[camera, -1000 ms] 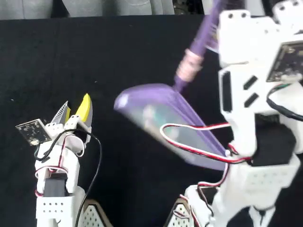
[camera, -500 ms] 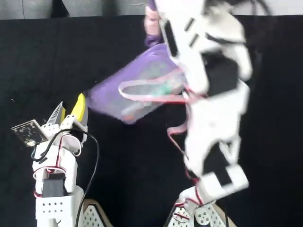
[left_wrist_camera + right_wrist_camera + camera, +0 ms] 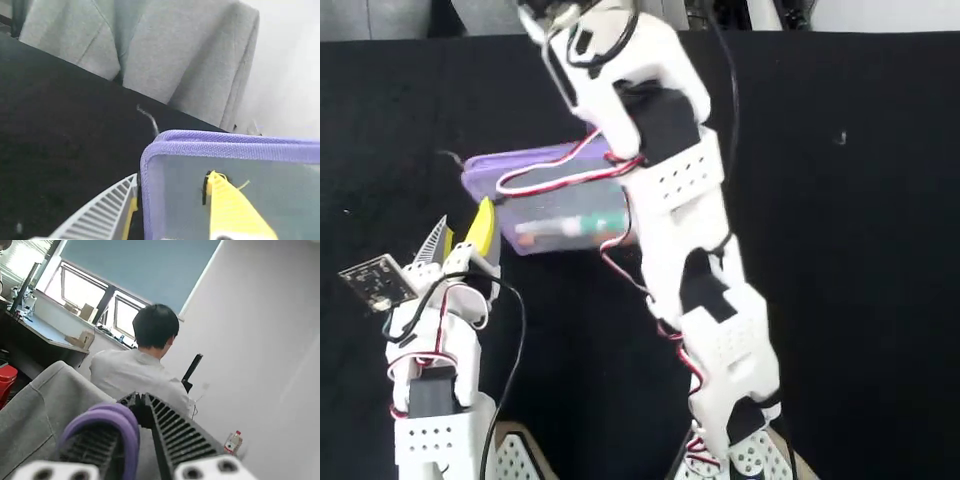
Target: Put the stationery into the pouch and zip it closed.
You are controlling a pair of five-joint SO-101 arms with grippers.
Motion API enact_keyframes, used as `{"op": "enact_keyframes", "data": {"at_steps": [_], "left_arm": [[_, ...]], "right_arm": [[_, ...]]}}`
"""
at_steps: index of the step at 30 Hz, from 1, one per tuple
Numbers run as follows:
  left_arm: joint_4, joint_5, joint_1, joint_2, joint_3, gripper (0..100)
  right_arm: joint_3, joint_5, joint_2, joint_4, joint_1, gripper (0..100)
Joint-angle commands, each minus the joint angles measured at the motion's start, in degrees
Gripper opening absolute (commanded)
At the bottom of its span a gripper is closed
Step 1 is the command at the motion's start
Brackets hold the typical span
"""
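The right pincer [image 3: 144, 401] is pressed tight on the purple loop [image 3: 111, 416] of the see-through pouch [image 3: 545, 200], which hangs over the black table [image 3: 840, 250] with one corner just beside the left pincer [image 3: 466, 232], whose two fingers are spread apart.

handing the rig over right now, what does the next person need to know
Right gripper: shut on the pouch's purple strap, and seems to hold the pouch up over the table.
Left gripper: open, at the pouch's near corner. In its wrist view the pouch's edge sits between the fingers.
Done: stationery shows through the clear window, so the pouch looks loaded.
Left: zip it closed. How far the zip is shut cannot be seen.
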Motion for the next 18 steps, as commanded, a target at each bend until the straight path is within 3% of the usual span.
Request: {"op": "enact_keyframes", "data": {"at_steps": [1, 7, 18], "left_arm": [[-0.8, 0.7, -1.7, -0.4, 1.1, 22], [-0.9, 0.7, -1.8, -0.4, 1.0, 22], [-0.5, 0.7, -1.8, -0.4, 0.5, 22]], "right_arm": [[-4.8, 4.7, -1.5, 0.1, -3.2, 1.1], [-4.8, 9.5, -5.2, 0.2, -4.0, 1.1], [-4.4, 10.2, -15.3, -0.1, -4.7, 1.1]]}}
